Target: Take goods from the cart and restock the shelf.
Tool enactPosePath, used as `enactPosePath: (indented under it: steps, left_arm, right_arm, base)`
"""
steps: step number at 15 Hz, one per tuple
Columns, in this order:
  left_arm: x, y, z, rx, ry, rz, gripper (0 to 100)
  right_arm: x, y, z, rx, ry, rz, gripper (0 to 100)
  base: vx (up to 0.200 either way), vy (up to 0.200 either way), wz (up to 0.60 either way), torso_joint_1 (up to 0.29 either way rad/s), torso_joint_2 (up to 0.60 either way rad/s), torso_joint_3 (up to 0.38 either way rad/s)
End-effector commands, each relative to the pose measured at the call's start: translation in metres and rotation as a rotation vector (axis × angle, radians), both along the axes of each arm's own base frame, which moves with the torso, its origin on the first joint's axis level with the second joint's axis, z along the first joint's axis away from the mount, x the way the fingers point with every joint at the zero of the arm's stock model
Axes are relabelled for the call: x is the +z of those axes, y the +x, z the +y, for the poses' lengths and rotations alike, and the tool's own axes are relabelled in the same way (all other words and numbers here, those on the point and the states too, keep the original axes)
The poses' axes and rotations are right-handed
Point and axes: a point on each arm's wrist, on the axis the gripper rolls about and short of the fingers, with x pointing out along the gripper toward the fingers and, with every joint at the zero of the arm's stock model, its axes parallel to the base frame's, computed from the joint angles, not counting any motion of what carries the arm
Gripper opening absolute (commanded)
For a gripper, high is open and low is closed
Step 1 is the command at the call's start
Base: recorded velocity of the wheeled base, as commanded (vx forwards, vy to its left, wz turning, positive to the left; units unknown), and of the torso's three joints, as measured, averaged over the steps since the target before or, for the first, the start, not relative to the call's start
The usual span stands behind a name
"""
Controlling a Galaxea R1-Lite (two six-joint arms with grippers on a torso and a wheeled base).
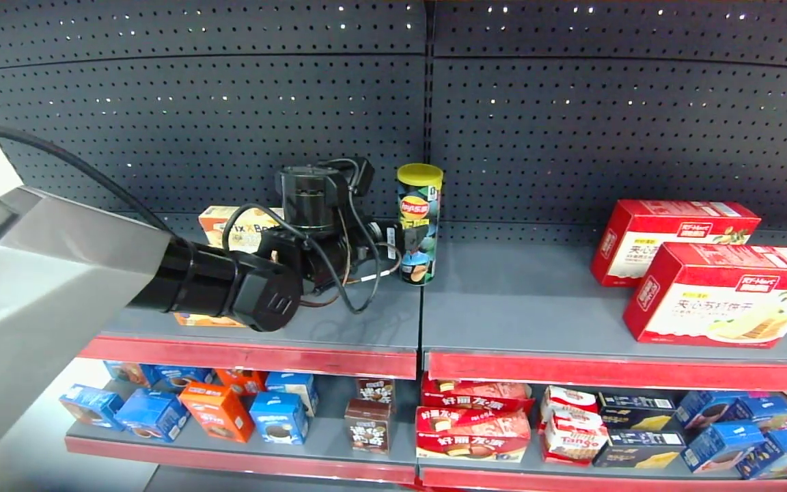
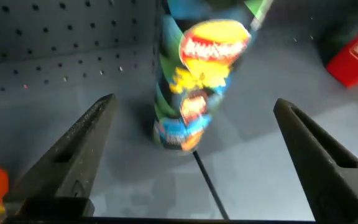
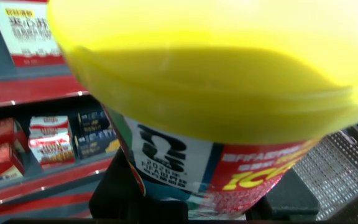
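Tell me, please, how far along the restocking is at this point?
Done: one chip can stands upright on the upper shelf, and the left pincer is open, clear of it. In hand: a second can with a yellow lid looks held by the right arm, off the shelf. Left: setting that one down; what else the cart holds cannot be seen.

A dark grey wall full of little holes (image 1: 229, 102) stands behind the grey top shelf (image 1: 516, 301), tiny white lights shine through the holes high above it, a red strip (image 1: 250, 355) runs along its front edge, and a lower shelf (image 1: 325, 444) sits under it.
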Motion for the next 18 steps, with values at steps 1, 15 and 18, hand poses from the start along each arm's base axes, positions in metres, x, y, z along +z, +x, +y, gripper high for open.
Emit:
enactPosePath:
  steps: [1,15,18]
  left_arm:
    - [-0.008,0.014,-0.008,0.009,-0.005,-0.007,100]
    - [-0.023,0.057,-0.027,0.037,-0.069,-0.052,100]
    - [-0.029,0.067,-0.029,0.065,-0.085,-0.055,100]
  right_arm:
    - [-0.003,-0.008,0.001,-0.007,-0.001,-0.002,0]
    - [-0.006,-0.008,0.001,-0.008,0.0,0.022,0]
    - [-0.01,-0.01,0.001,-0.008,0.0,0.037,0]
  base:
    - [0.0,0.0,0.0,0.0,0.0,0.0]
    - [0.0,0.0,0.0,0.0,0.0,0.0]
    - [0.0,0.0,0.0,0.0,0.0,0.0]
